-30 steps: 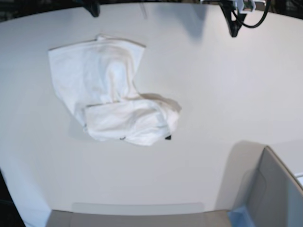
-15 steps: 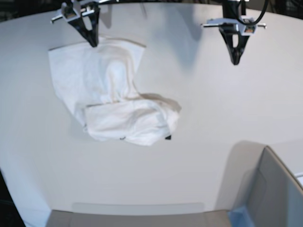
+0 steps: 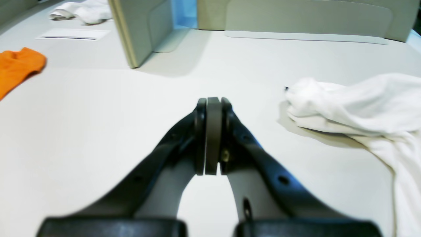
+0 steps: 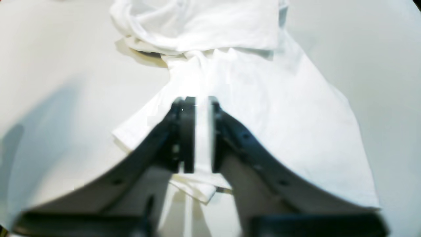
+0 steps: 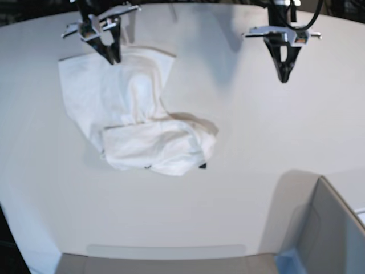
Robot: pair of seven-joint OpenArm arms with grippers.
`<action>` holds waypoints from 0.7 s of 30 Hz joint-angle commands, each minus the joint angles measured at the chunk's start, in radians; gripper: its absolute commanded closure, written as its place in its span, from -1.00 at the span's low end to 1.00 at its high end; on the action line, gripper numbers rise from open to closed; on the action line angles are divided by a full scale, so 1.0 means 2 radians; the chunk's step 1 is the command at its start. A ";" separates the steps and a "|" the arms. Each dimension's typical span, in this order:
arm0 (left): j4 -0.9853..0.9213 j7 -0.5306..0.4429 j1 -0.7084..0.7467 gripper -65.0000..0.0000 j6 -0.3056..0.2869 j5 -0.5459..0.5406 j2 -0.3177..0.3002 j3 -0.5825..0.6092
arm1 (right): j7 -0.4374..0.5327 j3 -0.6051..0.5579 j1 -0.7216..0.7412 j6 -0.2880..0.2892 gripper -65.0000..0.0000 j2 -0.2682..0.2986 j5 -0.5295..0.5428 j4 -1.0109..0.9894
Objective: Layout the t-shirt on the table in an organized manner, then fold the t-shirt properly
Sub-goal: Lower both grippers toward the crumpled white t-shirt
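Observation:
The white t-shirt (image 5: 131,108) lies crumpled on the white table (image 5: 256,142), its lower part bunched into a roll with a small black tag (image 5: 202,166) at the edge. My right gripper (image 5: 113,59) hovers over the shirt's far edge. In the right wrist view its jaws (image 4: 201,131) stand slightly apart, open, with shirt cloth (image 4: 263,98) showing in the gap below. My left gripper (image 5: 283,79) hangs over bare table right of the shirt. It is shut on nothing, pads pressed together (image 3: 213,131), and the shirt (image 3: 361,102) lies off to its side.
A grey box (image 5: 328,228) stands at the front right corner, also seen in the left wrist view (image 3: 138,29). Beyond it lie an orange cloth (image 3: 16,69), a white sheet (image 3: 72,34) and another white cloth (image 3: 82,11). A grey panel (image 5: 165,260) runs along the front edge.
Both arms have come down from the far edge into view. The right gripper has reached the shirt's far edge and its jaws have parted. The left stays shut. The shirt has not moved.

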 commanded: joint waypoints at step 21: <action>0.007 -0.014 -0.002 0.69 0.001 0.002 -0.124 0.036 | -0.038 0.048 0.050 0.000 0.34 -0.068 -0.001 0.015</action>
